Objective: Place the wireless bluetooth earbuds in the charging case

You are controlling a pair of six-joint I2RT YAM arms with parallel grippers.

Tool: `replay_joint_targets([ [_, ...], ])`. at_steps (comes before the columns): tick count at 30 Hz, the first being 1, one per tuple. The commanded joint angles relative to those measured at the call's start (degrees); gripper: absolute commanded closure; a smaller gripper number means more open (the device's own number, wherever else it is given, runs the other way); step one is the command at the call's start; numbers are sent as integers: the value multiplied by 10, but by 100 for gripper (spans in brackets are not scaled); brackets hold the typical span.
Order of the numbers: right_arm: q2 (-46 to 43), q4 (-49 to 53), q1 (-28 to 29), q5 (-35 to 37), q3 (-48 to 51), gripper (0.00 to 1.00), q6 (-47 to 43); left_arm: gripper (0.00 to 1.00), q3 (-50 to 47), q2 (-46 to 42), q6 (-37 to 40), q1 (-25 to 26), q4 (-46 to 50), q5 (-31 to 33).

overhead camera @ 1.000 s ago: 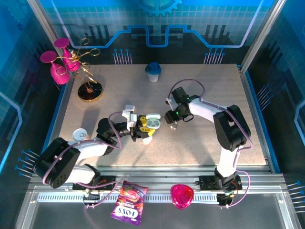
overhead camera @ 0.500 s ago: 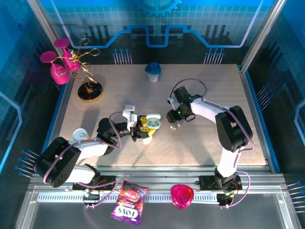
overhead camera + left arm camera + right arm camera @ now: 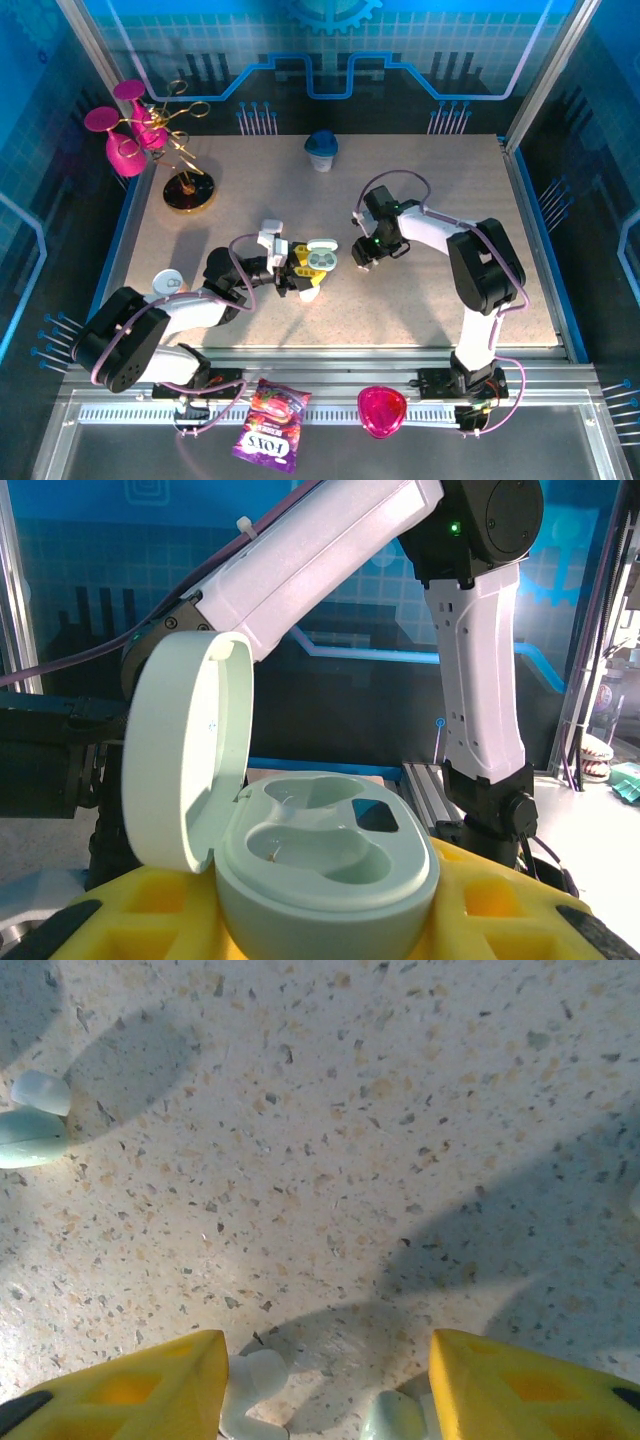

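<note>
My left gripper [image 3: 309, 270] is shut on the mint charging case [image 3: 321, 258] at the table's middle. In the left wrist view the case [image 3: 330, 875] sits between my yellow fingers [image 3: 105, 915] with its lid [image 3: 185, 755] swung open to the left. Both wells are empty. My right gripper [image 3: 361, 257] hangs low just right of the case, open. In the right wrist view two tiny pale earbuds lie on the table between its yellow fingers [image 3: 130, 1390]: one earbud [image 3: 255, 1385] touches the left finger, the other earbud [image 3: 393, 1418] lies near the right finger.
Small pale mint and white pieces [image 3: 32, 1125] lie at the left edge of the right wrist view. A round white case [image 3: 168, 281] lies beside my left arm. A blue cup [image 3: 321, 150] and a gold stand [image 3: 188, 190] stand at the back. A candy bag [image 3: 268, 432] lies on the front rail.
My right gripper has shifted slightly right and lower, away from the case. The left gripper keeps its hold on the open case, barely moving.
</note>
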State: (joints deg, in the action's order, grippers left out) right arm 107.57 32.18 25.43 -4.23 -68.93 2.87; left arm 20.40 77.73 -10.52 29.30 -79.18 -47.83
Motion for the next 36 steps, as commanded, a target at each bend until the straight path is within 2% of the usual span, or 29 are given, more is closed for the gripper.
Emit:
replay_joint_targets([
  [1,1,17,-5,-23,16,46,-8,77,3,0,4,-4,-11,-12],
  [11,-85,15,-9,-3,102,45,14,77,2,-3,7,-3,-11,-15],
  [16,-121,24,-15,-31,115,46,28,77,1,-9,7,-4,-11,-15],
  [20,-133,47,-26,-27,119,46,57,77,-2,-18,5,-3,-11,-11],
  [24,-119,61,-41,-55,125,43,92,77,-3,-19,7,-4,-10,-9],
  [29,-136,38,-39,-62,141,44,117,77,-4,-17,7,-4,-10,-10],
  [32,-151,24,-39,-53,138,40,112,77,-4,-17,8,-4,-11,-9],
  [36,-117,25,-42,-51,98,39,95,77,-2,-14,10,-4,-11,-9],
])
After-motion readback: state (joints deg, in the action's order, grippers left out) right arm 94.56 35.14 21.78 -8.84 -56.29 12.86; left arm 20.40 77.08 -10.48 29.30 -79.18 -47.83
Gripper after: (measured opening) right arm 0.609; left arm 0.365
